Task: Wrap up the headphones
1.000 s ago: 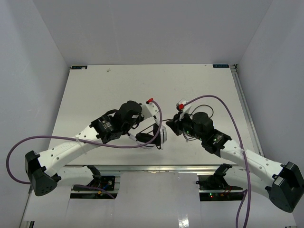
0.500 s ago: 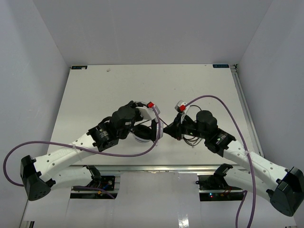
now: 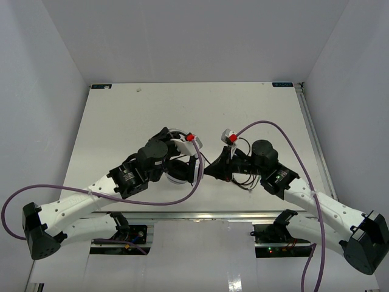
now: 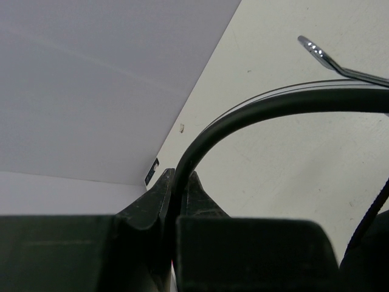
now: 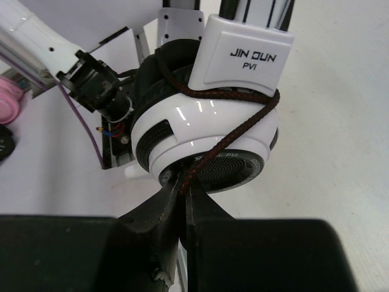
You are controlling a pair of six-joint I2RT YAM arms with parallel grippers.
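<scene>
The headphones [image 3: 180,172] hang between my two grippers near the table's front middle. In the left wrist view, my left gripper [image 4: 176,182] is shut on the thin black headband [image 4: 255,109], which arcs off to the right. In the right wrist view, a white ear cup [image 5: 206,137] with a black grille fills the centre. The dark braided cord [image 5: 243,125] crosses over it. My right gripper [image 5: 185,185] is shut on that cord just under the cup. From above, my left gripper [image 3: 180,160] is over the headphones and my right gripper [image 3: 214,168] is just to their right.
Loose cord loops [image 3: 246,180] lie on the table [image 3: 121,115] under my right wrist. Thick purple robot cables [image 3: 285,137] arch over both arms. A pink object [image 5: 7,102] lies off the table at the left of the right wrist view. White walls enclose the table.
My left gripper has turned and carried the headphones higher. My right gripper has moved to the left and higher, with the cord still held.
</scene>
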